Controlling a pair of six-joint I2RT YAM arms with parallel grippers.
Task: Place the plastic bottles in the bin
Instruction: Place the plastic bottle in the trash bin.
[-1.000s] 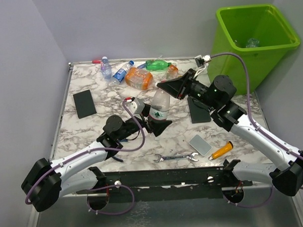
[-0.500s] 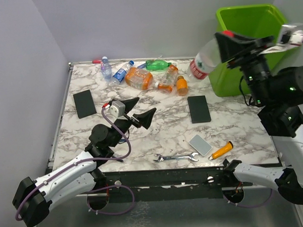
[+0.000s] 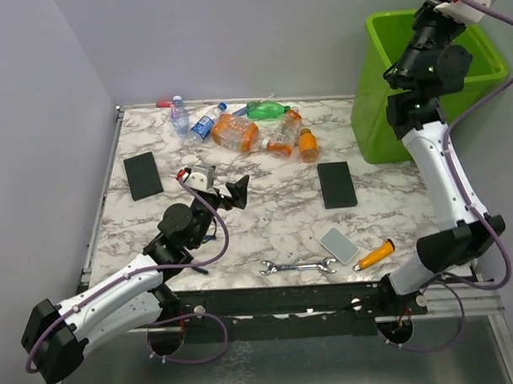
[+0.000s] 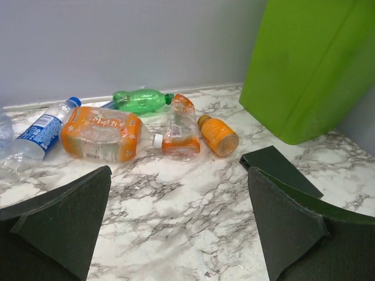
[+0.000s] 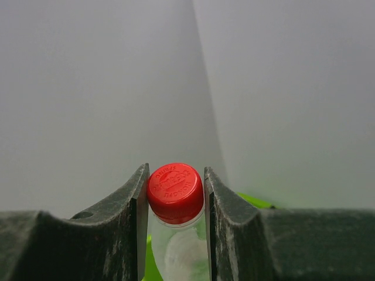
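Note:
My right gripper [image 5: 174, 190] is shut on the neck of a clear bottle with a red cap [image 5: 174, 192], just under the cap. In the top view my right gripper [image 3: 438, 2] is raised high over the lime-green bin [image 3: 380, 112], and the arm hides the bottle. A strip of the bin [image 5: 252, 202] shows below the bottle. My left gripper [image 3: 229, 193] is open and empty, well above the table middle. Several bottles lie at the back: a big orange one [image 4: 99, 132], a green one [image 4: 140, 100], a crushed orange one [image 4: 179, 126], a small orange one [image 4: 218, 134] and a blue-labelled one [image 4: 41, 132].
Black slabs lie at the left [image 3: 143, 175] and right of centre [image 3: 336, 184]. A grey slab [image 3: 338, 245], a wrench [image 3: 297, 266] and an orange-handled screwdriver [image 3: 374, 254] lie near the front edge. The bin stands off the table's right back corner.
My right arm has swung the red-capped bottle from the table middle up over the bin. My left gripper has drawn back from the bottle and stays open.

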